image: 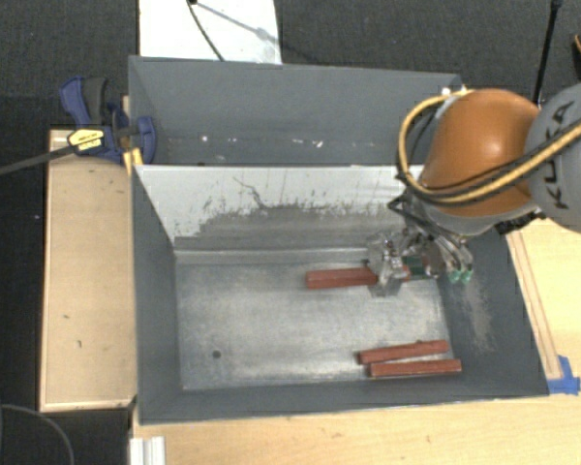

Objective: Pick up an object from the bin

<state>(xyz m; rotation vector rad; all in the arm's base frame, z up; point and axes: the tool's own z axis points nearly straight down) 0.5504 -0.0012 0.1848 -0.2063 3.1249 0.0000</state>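
Camera view: reddish-brown stick (339, 279) lies flat on the grey bin (252, 342) floor near the back, its right end meeting the gripper (389, 277); open or closed, I cannot tell. Two similar sticks (409, 359) lie front right.

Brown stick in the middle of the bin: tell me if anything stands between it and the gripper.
Nothing visible does. The gripper is right at the right end of the brown stick. Apart from them, near the front wall, lie two other brown sticks.

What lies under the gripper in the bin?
The right end of a red-brown bar reaches under the gripper, on the bin floor. The gripper hides its tip.
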